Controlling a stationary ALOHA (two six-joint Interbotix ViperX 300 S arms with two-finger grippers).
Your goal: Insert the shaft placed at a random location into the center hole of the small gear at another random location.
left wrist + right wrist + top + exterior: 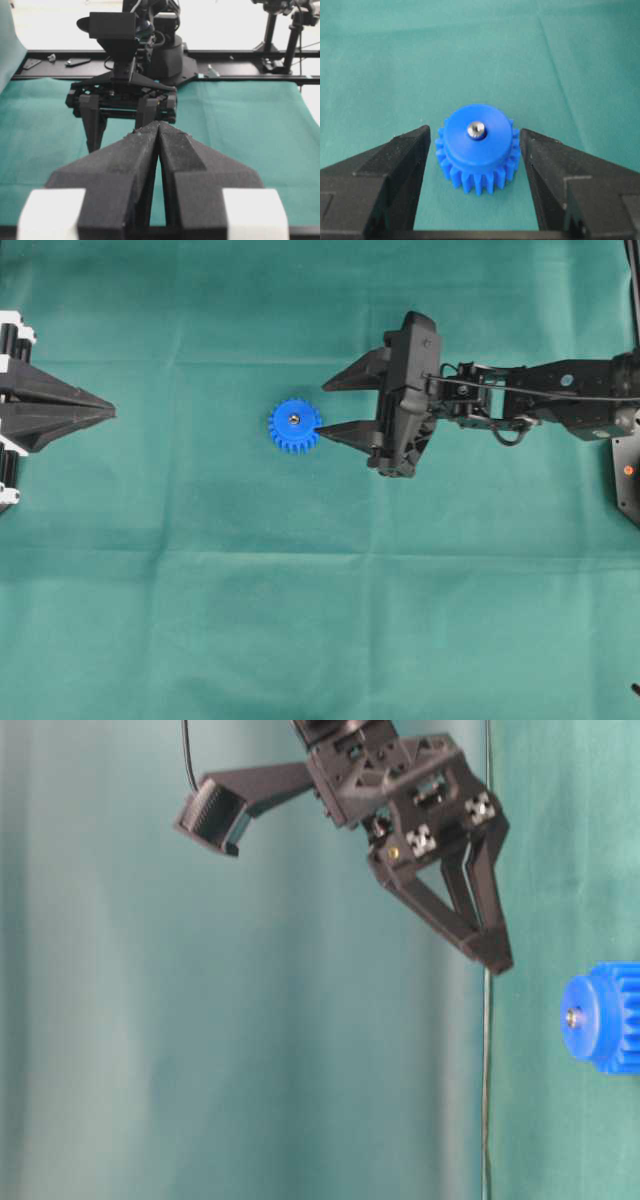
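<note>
The small gear [295, 426] is bright blue and lies flat on the green cloth with its hub up. The shaft [476, 130] stands in the center hole, so only its shiny silver end shows above the hub [576, 1016]. My right gripper [323, 408] is open and empty. It hangs a little above the gear [605, 1017] and just to its right, touching nothing. In the right wrist view its two fingers frame the gear [477, 155] on either side. My left gripper [112, 414] rests far to the left, its jaws pressed together on nothing [159, 125].
Green cloth [300, 620] covers the whole table. Beyond its far edge, a black rail [235, 77] and camera stands [292, 35] show in the left wrist view. The right arm's base [628, 475] sits at the right edge.
</note>
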